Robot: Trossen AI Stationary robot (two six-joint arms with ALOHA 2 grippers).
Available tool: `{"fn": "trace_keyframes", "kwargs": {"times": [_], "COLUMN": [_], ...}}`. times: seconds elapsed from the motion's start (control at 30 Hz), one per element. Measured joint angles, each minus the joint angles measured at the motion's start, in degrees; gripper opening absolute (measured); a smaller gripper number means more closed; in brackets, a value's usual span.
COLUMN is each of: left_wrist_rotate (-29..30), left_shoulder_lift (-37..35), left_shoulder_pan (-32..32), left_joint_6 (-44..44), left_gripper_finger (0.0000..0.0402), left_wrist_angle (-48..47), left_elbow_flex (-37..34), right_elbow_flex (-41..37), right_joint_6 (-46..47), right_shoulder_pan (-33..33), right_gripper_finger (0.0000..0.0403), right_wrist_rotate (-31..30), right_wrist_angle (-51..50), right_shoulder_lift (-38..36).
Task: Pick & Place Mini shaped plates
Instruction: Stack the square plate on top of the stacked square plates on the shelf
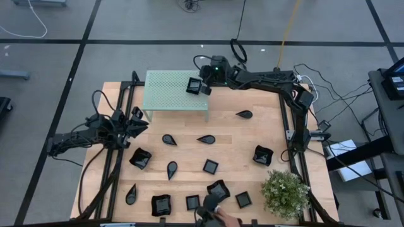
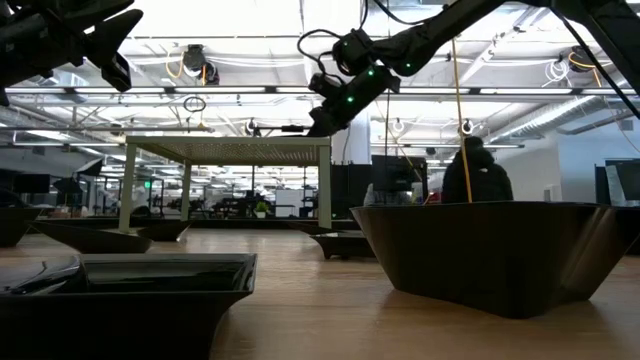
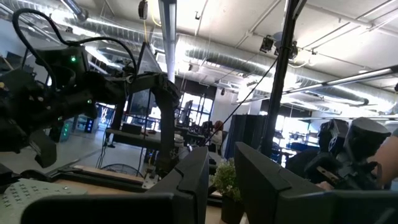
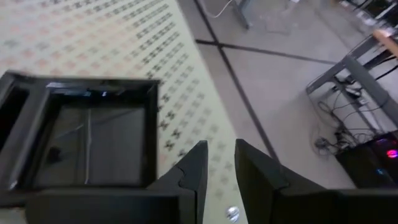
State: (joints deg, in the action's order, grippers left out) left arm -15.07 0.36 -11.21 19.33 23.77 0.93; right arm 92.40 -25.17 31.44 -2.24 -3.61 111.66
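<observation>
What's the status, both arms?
Right gripper over platform, square plate resting there. Left gripper idle at table's left. Person's hand near front plates.

Robotics lab: exposed ceiling ducts [image 3: 205, 56], workstations, floor cables [image 1: 25, 28] (open-plan hall).

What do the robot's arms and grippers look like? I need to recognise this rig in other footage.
Two black jointed arms with exposed black cables looping along them. The right arm's wrist shows a green light beside the right gripper. The left gripper has the same flat, dark, blocky fingers.
</observation>
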Motion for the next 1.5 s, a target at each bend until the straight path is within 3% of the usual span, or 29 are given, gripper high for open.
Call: {"fn": "trace_keyframes", "kwargs": {"times": [0.33,0.5,1.17,1.5], "left_wrist_rotate": [0.00,0.00,0.00,0.00], "left_shoulder_lift": [0.00,0.00,0.00,0.00], "left_shoulder_pan": [0.00,0.01,0.01,-0.01], "left_joint_6": [-0.02,0.00,-0.02,-0.02], "left_gripper_finger": [0.0081,0.0081,0.0081,0.0081], "left_wrist_angle": [0.00,0.00,0.02,0.00], "left_elbow_flex": [0.00,0.00,0.01,0.01], "right_elbow_flex": [0.00,0.00,0.00,0.00], "right_joint_6": [0.23,0.39,1.85,6.46], "right_shoulder_pan": [-0.44,-0.33,-0.44,-0.61], "right_gripper_finger": [0.0071,0.0071,0.0071,0.0071], "right_wrist_rotate": [1.12,5.30,5.65,11.70], "right_wrist_angle": [-0.55,-1.52,-1.41,-1.38], "right_shoulder_lift": [-0.29,-0.37,-0.54,-0.70]}}
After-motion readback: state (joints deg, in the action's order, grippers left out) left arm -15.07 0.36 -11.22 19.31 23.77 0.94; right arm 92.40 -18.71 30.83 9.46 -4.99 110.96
